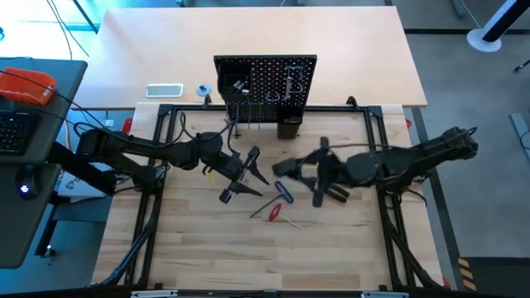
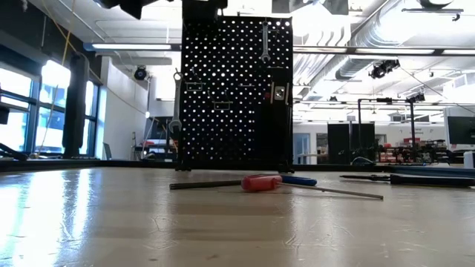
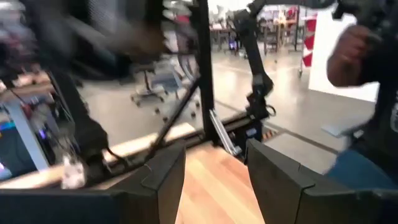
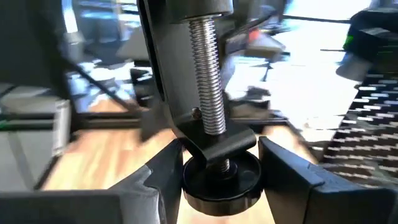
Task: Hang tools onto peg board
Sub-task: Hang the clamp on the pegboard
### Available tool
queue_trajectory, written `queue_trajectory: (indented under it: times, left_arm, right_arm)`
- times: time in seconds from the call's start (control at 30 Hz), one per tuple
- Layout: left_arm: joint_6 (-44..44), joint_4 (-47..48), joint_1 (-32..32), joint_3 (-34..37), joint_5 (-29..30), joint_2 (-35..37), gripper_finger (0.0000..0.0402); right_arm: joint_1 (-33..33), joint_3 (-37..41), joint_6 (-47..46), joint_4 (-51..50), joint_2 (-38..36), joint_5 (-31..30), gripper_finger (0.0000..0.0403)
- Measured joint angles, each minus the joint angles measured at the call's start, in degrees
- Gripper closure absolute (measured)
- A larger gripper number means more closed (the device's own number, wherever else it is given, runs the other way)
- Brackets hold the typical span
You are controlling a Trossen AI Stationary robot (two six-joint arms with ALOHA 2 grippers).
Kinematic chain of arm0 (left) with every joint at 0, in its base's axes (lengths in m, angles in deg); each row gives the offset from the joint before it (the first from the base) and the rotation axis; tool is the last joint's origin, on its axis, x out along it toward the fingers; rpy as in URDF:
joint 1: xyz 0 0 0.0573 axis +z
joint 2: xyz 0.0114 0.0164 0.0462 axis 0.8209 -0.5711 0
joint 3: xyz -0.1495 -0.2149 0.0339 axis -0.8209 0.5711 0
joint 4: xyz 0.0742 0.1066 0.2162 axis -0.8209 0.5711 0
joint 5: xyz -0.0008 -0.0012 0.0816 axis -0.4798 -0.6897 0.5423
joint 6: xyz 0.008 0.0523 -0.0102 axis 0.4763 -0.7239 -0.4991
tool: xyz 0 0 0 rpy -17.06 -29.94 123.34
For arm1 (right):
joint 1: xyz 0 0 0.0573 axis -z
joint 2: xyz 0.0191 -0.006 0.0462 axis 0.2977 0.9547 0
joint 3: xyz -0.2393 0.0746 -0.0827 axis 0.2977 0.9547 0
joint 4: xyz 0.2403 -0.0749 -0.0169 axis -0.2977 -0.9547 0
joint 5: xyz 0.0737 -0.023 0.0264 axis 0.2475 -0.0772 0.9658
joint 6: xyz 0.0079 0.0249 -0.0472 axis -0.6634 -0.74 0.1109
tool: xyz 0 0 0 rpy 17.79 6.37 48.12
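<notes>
Right pincer (image 4: 217, 180) pinches the black C-clamp (image 4: 208, 112) by its screw pad; left pincer (image 3: 214, 180) stands spread and empty.

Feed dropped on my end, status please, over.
Right gripper shut on C-clamp. Left gripper open, empty. Red hex key, blue hex key on table. Peg board unobstructed.

No legible text, label, brand or number in any view. Small tags on peg board (image 2: 236, 89) too small to read. Red-white panels in room beyond: unreadable, blurred.
</notes>
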Motion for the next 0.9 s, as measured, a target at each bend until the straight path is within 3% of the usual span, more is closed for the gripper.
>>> queue_trajectory:
  times: [0.17,0.53,0.9]
  left_arm:
    - [-0.07,5.66,-2.92,0.00,2.15,-0.51,0.0238]
    - [-0.44,6.25,-11.33,0.00,6.50,-5.20,0.0238]
    - [-0.07,6.49,-14.29,0.02,9.31,-7.80,0.0238]
  right_arm:
    - [4.87,-0.02,-1.05,-2.85,-3.73,-1.87,0.0235]
    - [25.72,-0.07,-3.22,-6.43,-4.54,14.09,0.0235]
    - [37.45,-0.13,-3.01,-7.91,-7.05,24.84,0.0235]
